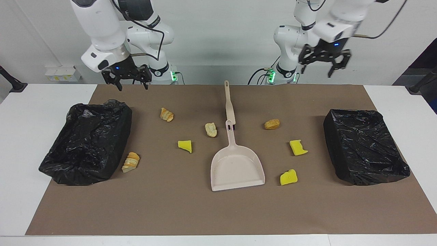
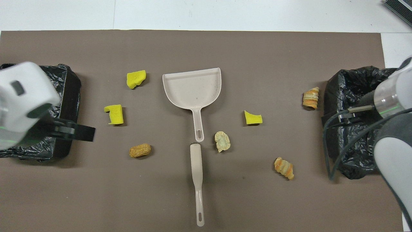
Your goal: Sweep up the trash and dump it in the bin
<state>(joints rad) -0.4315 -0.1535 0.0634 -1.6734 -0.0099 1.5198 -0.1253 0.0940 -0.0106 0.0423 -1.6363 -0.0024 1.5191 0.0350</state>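
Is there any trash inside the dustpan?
No, the dustpan is bare inside; the yellow and bread-like trash bits all lie on the brown mat around it.
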